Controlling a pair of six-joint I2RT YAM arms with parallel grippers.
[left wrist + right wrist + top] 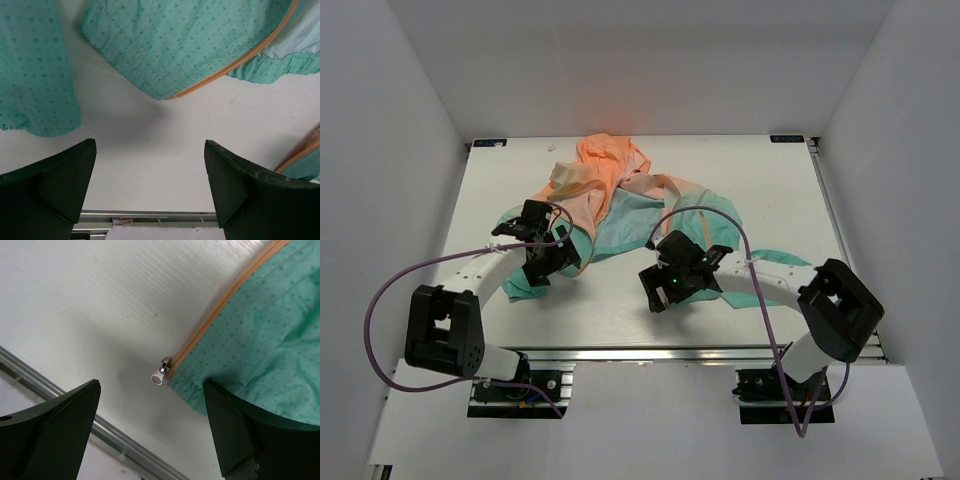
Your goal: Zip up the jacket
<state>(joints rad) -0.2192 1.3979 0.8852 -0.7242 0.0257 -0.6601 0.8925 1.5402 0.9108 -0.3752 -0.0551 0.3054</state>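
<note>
The jacket [620, 195] lies crumpled on the white table, peach-orange at the back, teal toward the front. My left gripper [542, 274] is open over its left teal part; the left wrist view shows teal fabric [185, 45] with an orange zipper edge [235, 62] beyond the fingers. My right gripper [657, 297] is open and empty just in front of the jacket's right side. In the right wrist view a silver zipper slider [161, 373] sits at the end of the orange zipper tape [220, 305] on the teal hem [260, 335], a little beyond the fingertips.
The table's near edge with a metal rail [650, 355] runs just in front of both grippers. White walls enclose the table on the left, right and back. A teal sleeve [782, 258] lies by the right arm.
</note>
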